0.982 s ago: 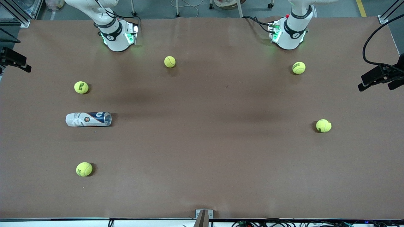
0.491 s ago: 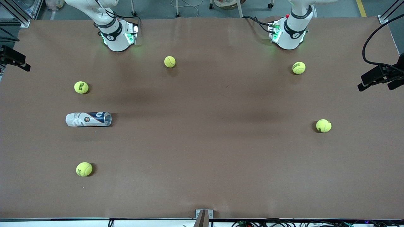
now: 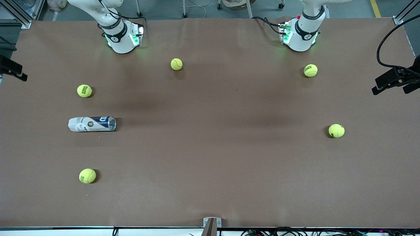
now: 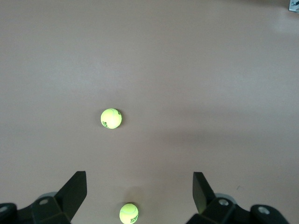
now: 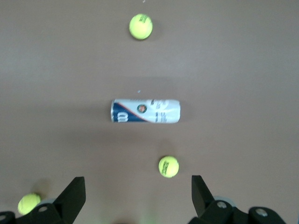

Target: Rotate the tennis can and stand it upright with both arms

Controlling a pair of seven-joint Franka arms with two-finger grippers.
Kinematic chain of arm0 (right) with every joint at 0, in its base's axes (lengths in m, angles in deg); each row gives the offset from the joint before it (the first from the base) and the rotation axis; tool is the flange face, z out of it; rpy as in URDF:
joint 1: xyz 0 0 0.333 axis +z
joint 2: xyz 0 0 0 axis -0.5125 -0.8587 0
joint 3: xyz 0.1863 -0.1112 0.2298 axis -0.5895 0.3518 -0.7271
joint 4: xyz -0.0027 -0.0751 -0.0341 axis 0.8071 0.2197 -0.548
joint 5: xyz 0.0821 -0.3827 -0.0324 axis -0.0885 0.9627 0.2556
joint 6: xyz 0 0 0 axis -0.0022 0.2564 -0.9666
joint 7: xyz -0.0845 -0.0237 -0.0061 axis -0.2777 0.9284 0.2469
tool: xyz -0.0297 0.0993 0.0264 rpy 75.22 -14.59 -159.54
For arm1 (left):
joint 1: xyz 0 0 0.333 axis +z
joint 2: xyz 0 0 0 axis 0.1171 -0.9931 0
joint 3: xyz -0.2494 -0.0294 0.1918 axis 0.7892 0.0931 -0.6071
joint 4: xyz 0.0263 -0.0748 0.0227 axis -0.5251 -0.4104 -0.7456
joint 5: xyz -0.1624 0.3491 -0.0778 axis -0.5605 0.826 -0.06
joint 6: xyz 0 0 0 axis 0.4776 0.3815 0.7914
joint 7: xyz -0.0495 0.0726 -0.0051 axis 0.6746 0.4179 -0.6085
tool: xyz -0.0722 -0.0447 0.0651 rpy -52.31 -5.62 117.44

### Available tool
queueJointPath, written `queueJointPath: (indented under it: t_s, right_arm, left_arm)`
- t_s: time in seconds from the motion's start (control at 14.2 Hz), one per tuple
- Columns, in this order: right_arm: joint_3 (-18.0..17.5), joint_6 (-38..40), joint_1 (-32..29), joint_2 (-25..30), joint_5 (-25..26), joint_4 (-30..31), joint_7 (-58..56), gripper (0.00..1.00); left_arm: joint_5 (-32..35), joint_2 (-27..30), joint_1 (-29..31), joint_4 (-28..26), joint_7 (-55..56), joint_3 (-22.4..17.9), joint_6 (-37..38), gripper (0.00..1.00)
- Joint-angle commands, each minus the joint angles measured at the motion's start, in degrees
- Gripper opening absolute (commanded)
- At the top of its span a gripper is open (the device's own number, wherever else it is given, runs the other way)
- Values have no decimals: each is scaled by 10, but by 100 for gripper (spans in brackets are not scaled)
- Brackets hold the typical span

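Brown counter (image 3: 210,157) is seen scattered with tennis balls (image 3: 87,176); the tennis can (image 3: 92,124) is laid on its side toward the right arm's end, between two balls. High above it, the right hand (image 5: 138,196) is held wide and empty. The left hand (image 4: 139,191) is likewise spread wide over two balls.

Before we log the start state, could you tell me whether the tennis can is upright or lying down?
Lying down: the tennis can rests on its side on the table, its long label showing along its length.
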Motion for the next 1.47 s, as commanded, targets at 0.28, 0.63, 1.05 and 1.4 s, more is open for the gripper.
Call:
queueJointPath:
  t_s: [0.28,0.63,1.05,1.4]
  right_arm:
    - [-6,-73,-36,-101,22,-3,-3,100]
    - [-7,-59,-42,-106,13,12,395,98]
    - [-9,-45,-13,-138,-7,39,742,100]
    - [-8,-98,-4,-134,-23,124,847,100]
  left_arm:
    - [-2,7,3,-1,-35,1,6,100]
    - [-1,7,3,-1,-54,1,6,100]
    - [0,7,3,-1,-54,1,6,100]
    - [0,7,3,-2,-59,1,6,100]
